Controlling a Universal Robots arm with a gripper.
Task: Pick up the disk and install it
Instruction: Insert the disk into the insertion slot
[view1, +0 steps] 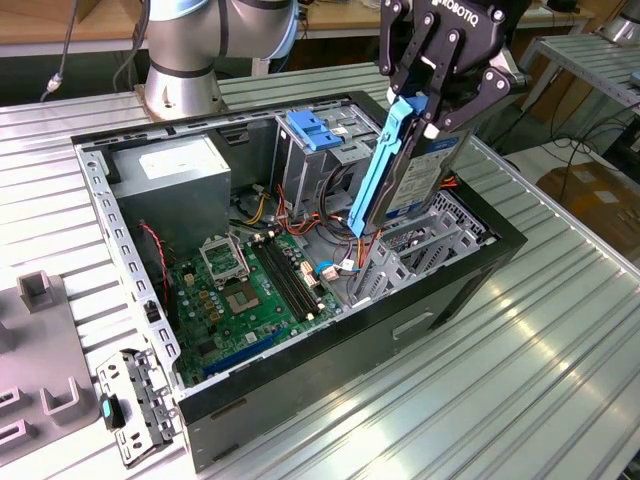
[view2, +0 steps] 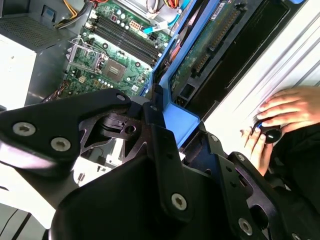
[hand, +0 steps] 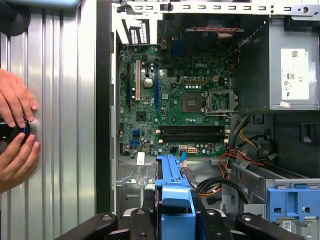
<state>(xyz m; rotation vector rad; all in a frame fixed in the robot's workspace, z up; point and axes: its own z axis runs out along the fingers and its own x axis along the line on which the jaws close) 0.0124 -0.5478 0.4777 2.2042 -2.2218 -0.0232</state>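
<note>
Disk (view1: 418, 185), one, clamped between two fingers (view1: 420, 68)

Ribbed metal table (view1: 540, 400), wooden bench (view1: 40, 25) behind

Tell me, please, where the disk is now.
The disk hangs tilted in the gripper over the open case, on the exterior view's right, just beside the blue bracket.

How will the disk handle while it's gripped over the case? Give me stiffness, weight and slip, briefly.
The disk looks like a metal slab, so it is probably rigid and heavy for its size. The gripper clamps its upper end with the rest hanging tilted, so it may pivot if bumped. Its blue plastic rail likely flexes slightly under pressure.
</note>
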